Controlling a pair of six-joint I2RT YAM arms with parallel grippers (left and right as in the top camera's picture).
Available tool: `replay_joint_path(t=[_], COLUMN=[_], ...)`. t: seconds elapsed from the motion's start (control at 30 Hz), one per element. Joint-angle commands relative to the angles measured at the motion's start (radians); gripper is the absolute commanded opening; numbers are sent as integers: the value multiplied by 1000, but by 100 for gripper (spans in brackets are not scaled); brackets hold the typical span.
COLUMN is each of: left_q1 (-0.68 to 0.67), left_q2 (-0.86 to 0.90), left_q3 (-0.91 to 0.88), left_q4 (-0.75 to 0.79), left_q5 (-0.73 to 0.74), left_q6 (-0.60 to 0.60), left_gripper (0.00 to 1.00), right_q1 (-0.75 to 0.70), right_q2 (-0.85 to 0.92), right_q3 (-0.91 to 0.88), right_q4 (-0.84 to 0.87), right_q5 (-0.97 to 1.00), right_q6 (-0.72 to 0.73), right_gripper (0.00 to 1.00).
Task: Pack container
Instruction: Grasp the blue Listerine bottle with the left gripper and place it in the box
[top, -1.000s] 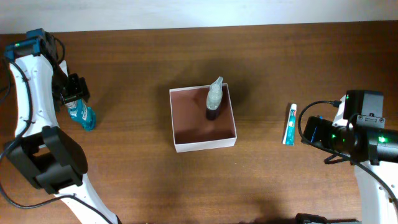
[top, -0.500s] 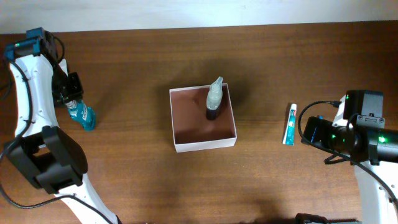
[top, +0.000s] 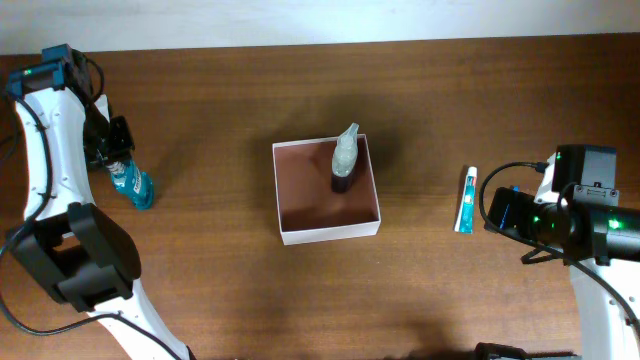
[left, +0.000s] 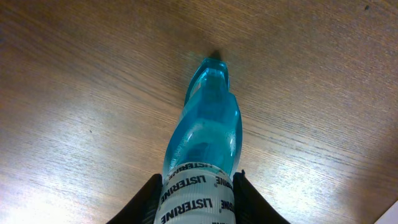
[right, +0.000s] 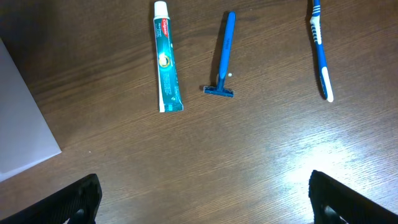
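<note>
Toothpaste tube (right: 166, 59), razor (right: 225, 56) and toothbrush (right: 321, 46) lie on the wooden table (right: 217, 155), mouthwash bottle (left: 205, 124) well apart.

mouthwash bottle (left: 205, 137): label end cut off by the near edge, left wrist view.
toothbrush (right: 321, 56): far end cut off, right wrist view.
container (right: 22, 118): only a white wall, at left edge.

The left arm (top: 45, 130) has white shells, black joints, a teal cap with a green light, and black cable. The right arm (top: 600, 300) is white under a black housing with green lights. The left pincer (left: 196, 183) and right pincer (right: 204, 183) are black.
</note>
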Motion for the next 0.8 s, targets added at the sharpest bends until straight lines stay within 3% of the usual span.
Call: replay_joint_path(t=[0.0,0.27,0.53,0.77], left_q1=[3,-117,-520,-729], left_q2=[1,-201,-433,-390], left_q3=[-2,7,7,6], left_q4=[-8,-23,24,114], left_q5=[18,146,200,114], left_q6=[8,8,-74,-179], left_gripper=[1,1,0,0], right_q1=[-7,-7,-7,-7], right_q2=[-9,-9,-9,-9], right_q3=[18,18,18,18], right_q4=[0,0,-2,-11], right_q5=[-2,-2,-3,-3], right_q6=[5,5,5,5], right_gripper=[99,99,99,99])
